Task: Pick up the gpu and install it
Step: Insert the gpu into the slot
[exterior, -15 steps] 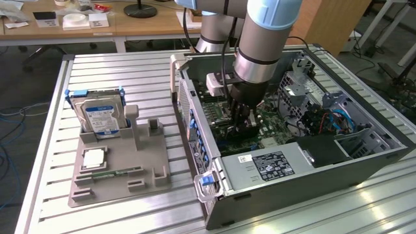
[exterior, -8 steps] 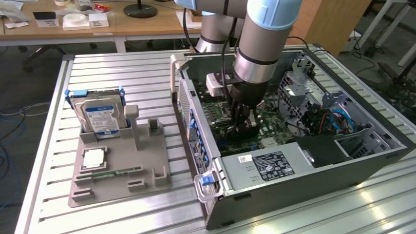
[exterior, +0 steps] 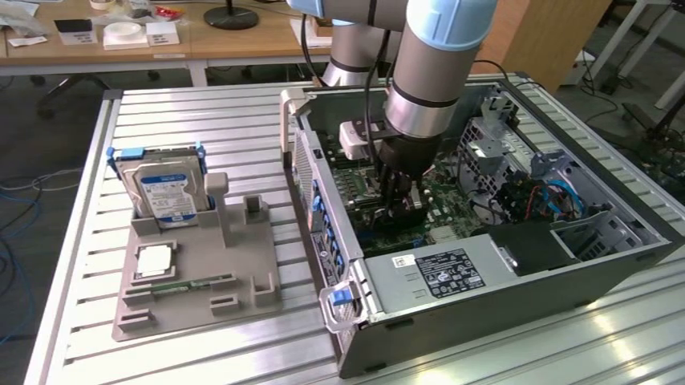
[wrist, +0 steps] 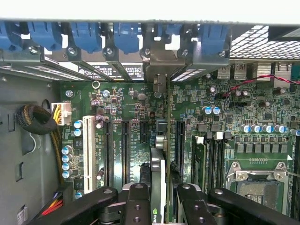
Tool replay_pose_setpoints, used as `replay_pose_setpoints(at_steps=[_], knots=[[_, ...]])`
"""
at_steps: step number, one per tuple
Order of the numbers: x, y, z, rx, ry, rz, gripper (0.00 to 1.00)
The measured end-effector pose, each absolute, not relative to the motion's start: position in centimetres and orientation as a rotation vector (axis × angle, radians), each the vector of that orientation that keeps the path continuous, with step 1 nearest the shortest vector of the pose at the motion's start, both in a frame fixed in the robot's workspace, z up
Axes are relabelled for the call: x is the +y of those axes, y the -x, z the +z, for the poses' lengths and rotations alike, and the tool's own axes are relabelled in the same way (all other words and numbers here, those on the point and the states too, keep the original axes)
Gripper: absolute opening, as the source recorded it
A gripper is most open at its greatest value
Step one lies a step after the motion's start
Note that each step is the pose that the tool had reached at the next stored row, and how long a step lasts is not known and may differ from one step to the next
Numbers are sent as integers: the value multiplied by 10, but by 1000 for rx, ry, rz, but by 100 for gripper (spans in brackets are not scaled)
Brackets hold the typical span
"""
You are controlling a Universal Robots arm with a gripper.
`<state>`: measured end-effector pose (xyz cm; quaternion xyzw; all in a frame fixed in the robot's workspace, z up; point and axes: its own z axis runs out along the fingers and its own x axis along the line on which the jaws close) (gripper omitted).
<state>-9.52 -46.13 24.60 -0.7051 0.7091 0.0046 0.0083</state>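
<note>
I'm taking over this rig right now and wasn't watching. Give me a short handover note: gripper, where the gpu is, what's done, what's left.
Gripper: shut on the gpu, holding it edge-on between its fingers.
Gpu: inside the open computer case, down at the motherboard, lined up along the expansion slots with its far end toward the rear bracket.
Done: the gpu is picked up and brought into the case.
Left: I can't tell whether it is fully seated; the gripper has not let go.
On the tray outside: the hard drive, untouched.
</note>
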Motion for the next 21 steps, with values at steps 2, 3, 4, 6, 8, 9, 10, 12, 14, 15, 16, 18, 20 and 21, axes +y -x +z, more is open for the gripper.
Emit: replay_pose_setpoints(at_steps=[2,3,4,6,8,9,10,12,14,15,16,18,20,21], knots=[[-461,95,246,2216,2203,14,26],[-461,95,246,2216,2203,14,26],[-461,95,246,2216,2203,14,26],[-461,96,245,2216,2203,14,26],[-461,96,244,2216,2203,14,26],[-461,96,244,2216,2203,14,26],[-461,96,244,2216,2203,14,26],[-461,96,244,2216,2203,14,26],[-461,96,244,2216,2203,14,26],[-461,96,244,2216,2203,14,26],[-461,96,244,2216,2203,14,26],[-461,96,244,2216,2203,14,26],[-461,96,244,2216,2203,14,26],[-461,96,243,2215,2202,16,26]])
